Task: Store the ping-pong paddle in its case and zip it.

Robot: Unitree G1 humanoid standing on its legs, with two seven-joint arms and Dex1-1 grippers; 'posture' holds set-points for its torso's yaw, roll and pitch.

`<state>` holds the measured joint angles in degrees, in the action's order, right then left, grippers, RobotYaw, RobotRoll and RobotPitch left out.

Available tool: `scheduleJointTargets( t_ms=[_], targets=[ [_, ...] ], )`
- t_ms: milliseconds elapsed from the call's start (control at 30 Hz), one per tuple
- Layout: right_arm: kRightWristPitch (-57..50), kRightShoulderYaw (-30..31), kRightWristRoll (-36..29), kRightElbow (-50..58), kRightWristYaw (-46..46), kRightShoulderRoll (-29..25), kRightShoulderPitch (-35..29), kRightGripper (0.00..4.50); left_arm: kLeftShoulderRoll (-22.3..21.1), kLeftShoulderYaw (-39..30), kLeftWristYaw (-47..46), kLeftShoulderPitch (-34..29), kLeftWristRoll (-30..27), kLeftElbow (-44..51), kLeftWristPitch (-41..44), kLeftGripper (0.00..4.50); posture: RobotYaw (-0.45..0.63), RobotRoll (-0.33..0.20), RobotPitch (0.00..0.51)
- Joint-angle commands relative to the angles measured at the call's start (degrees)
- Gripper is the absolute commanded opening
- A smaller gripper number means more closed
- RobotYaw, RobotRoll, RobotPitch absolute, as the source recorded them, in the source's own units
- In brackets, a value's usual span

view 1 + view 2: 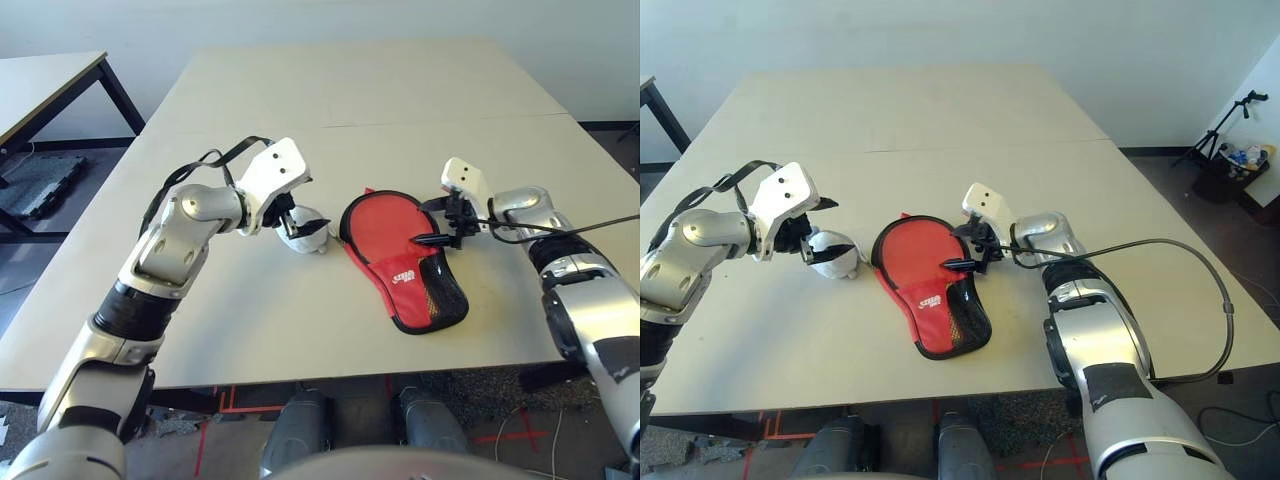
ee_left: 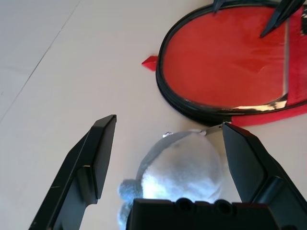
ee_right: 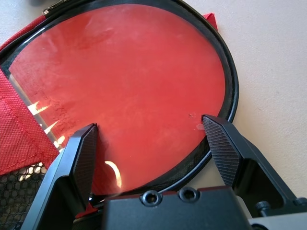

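Note:
The red case (image 1: 408, 278) lies mid-table, its round end unzipped and edged in black. Inside it sits the ping-pong paddle (image 3: 129, 81) with its red rubber face up; its handle is hidden under the case's fabric. My right gripper (image 3: 149, 125) hovers open at the case's right edge, fingers (image 1: 432, 240) spread over the paddle's face. To the left of the case, my left gripper (image 2: 169, 125) is open and straddles a small whitish round plush toy. The plush toy rests on the table beside the case.
The beige table (image 1: 330, 110) stretches far behind the case, with a seam across its middle. A second table (image 1: 50, 85) stands at the far left. A black cable (image 1: 1200, 270) loops off my right forearm. A tripod (image 1: 1230, 125) stands on the floor at the right.

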<state>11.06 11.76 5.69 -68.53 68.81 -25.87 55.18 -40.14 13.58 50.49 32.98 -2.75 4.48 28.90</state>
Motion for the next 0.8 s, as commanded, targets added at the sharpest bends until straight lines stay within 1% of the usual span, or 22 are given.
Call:
scheduleJointTargets(
  t_ms=[33,200,467,700,800],
  targets=[
    [0.1,0.2,1.5,-1.0,-0.9,0.3,-1.1,4.47,0.3,1.6,0.1,0.8,2.0,-2.7,-0.2,4.50,0.07,0.000,0.034],
    [0.2,0.3,1.7,-0.8,-1.0,0.3,-1.3,4.47,0.5,3.2,1.8,1.9,3.7,-6.6,-0.7,4.50,0.07,0.000,0.037],
    [0.2,0.4,1.7,0.0,-0.9,0.6,-1.5,4.47,0.0,6.8,6.3,4.2,6.2,-12.0,2.6,4.50,0.06,0.000,0.040],
    [0.5,0.7,2.1,0.3,-1.1,0.5,-2.0,4.47,0.1,7.7,8.8,4.8,7.0,-13.3,3.6,4.50,0.05,0.000,0.041],
    [0.5,0.7,2.3,0.4,-1.4,0.4,-2.2,4.50,0.3,7.6,10.0,4.7,6.5,-13.0,4.6,3.87,0.05,0.000,0.040]
  ],
)
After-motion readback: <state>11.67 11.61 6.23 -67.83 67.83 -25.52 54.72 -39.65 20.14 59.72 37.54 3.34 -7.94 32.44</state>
